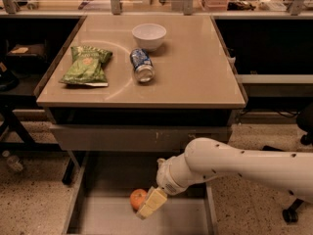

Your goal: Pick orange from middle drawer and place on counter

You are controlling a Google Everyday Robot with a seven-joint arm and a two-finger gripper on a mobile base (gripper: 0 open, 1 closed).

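Gripper (149, 205) low in the open drawer (98, 220), touching the right side of the orange (137, 198) on the drawer floor, its hold cannot be told, above and behind them the counter (195, 75) with chip bag (87, 65), can (142, 65) lying flat, white bowl (149, 35) farthest

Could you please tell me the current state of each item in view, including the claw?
orange: sitting on the drawer floor.
middle drawer: pulled open.
upper drawer: shut.
counter: no orange on it yet.
bowl: upright.
soda can: lying on its side.
chip bag: lying flat.
claw: down in the open drawer, right beside the orange; grip cannot be told.
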